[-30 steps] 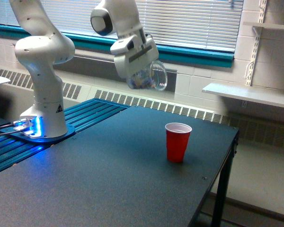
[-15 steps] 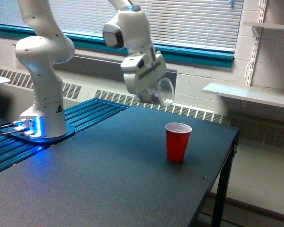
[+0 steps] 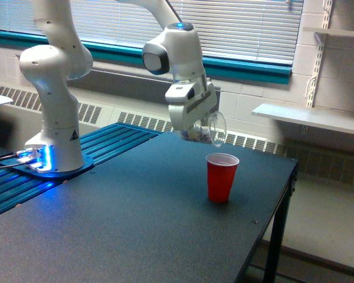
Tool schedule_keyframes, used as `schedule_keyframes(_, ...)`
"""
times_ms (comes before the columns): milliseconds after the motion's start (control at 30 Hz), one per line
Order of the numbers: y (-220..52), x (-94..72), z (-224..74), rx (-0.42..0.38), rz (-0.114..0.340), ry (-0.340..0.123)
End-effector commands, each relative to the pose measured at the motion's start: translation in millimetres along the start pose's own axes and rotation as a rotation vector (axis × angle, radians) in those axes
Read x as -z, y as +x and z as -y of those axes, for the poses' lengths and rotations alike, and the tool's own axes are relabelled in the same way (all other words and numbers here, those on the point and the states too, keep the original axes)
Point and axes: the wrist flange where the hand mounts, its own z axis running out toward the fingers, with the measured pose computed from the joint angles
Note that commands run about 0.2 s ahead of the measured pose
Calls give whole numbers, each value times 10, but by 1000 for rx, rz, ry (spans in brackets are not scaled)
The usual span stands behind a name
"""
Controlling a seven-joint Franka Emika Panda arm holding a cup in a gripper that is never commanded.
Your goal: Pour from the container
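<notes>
Above and just left of the red cup (image 3: 222,177), gripper (image 3: 196,131) fingers pinch the clear cup (image 3: 207,131), tipped sideways, mouth facing right.

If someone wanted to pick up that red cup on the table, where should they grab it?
Probably around the side wall of the red cup, coming in level from the side. It stands upright with its mouth open, so a sideways grip keeps the opening clear. The cup widens toward the rim, so gripping the upper half should resist slipping. The gripper holding the clear cup hangs just above.
</notes>
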Motion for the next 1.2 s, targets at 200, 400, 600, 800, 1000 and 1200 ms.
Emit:
schedule_keyframes(200, -102, -151, 160, -15, 35, -21)
schedule_keyframes(400, -72, -143, 211, -22, 18, -59)
schedule_keyframes(600, -4, -82, 250, -61, 14, -66)
schedule_keyframes(800, -1, -38, 262, -91, 29, -65)
schedule_keyframes(1000, -21, -35, 215, -126, 64, -67)
schedule_keyframes(1200, -46, -58, 133, -170, 91, -85)
